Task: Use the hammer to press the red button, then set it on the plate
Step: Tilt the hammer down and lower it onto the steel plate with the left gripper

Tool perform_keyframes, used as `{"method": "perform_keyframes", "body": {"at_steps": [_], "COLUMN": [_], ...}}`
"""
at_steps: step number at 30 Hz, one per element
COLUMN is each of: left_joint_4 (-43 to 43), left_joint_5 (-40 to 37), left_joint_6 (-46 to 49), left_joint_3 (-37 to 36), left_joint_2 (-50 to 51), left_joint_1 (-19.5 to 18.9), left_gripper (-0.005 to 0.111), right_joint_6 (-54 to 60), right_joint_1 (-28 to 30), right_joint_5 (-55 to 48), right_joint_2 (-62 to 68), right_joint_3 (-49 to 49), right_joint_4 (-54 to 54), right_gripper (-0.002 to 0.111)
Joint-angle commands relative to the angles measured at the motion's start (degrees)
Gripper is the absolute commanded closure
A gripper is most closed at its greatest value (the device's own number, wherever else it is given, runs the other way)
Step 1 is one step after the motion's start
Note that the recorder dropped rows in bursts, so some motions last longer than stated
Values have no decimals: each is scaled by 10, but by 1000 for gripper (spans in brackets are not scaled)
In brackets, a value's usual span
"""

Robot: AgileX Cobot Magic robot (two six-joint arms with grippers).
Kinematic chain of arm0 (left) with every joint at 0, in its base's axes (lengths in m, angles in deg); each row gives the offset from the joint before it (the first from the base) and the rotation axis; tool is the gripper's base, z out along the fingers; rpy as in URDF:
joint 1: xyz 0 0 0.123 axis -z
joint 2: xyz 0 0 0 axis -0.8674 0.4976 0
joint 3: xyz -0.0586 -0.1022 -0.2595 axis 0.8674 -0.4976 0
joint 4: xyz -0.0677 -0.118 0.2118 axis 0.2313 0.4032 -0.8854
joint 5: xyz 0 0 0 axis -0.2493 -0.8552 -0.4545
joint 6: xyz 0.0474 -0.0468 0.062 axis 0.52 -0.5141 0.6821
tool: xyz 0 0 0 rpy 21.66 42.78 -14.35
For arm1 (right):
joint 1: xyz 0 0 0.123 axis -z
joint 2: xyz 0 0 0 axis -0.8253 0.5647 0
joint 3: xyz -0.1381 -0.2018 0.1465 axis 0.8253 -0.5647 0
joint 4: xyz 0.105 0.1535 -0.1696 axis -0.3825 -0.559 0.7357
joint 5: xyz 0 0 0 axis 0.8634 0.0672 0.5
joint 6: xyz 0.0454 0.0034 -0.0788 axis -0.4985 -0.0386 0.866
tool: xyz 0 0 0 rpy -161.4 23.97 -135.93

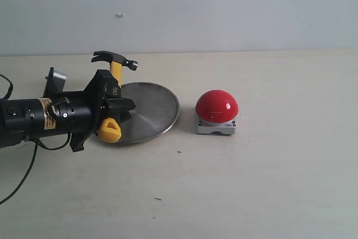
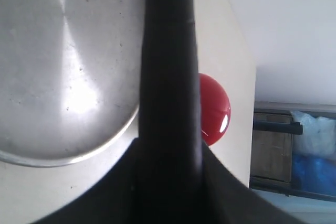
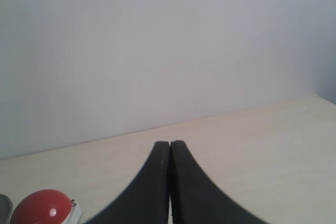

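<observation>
Exterior view. The left arm entered from 9 o'clock and lay nearly level above the bench [image 1: 263, 183], its wrist pointing toward 3 o'clock. The left tool [image 1: 114, 110] was clamped on the handle of the hammer [image 1: 116, 74], which stood roughly upright: dark head at 12 o'clock, yellow looped end at 6 o'clock below the fingers. The hammer was at the 9 o'clock rim of the plate [image 1: 156, 107]; whether the loop touched the rim could not be told. The red button [image 1: 216, 106] sat at 3 o'clock of the plate, near it but apart, and clear of the hammer.

Left wrist view. The dark handle ran between the fingers, with the plate on one side and the button partly hidden behind it.

Right wrist view. The right tool [image 3: 169, 182] had its fingers pressed together, holding nothing, and faced a pale wall [image 3: 168, 45] across the bench.
</observation>
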Motion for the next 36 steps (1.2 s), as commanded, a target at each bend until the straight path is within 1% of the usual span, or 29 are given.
{"method": "perform_keyframes", "body": {"at_steps": [1,7,10,18,21,36], "left_joint_4": [22,45,41,59,60,54], "left_joint_5": [47,47,49,55,56,36], "left_joint_6": [23,31,31,29,29,24], "left_joint_3": [9,9,20,74,89,89], "left_joint_2": [4,12,21,68,79,101], "left_joint_1": [2,2,2,38,45,45], "left_gripper": [107,107,107,107,107,107], "right_joint_6": [1,1,2,2,2,2], "right_joint_1": [3,3,3,3,3,3], "right_joint_5": [-2,-2,-2,-2,-2,-1], "right_joint_2": [-2,-2,-2,-2,-2,-2], "right_joint_3": [-2,-2,-2,-2,-2,-2], "right_joint_4": [1,1,1,1,1,1], "right_gripper": [108,108,108,108,108,108]}}
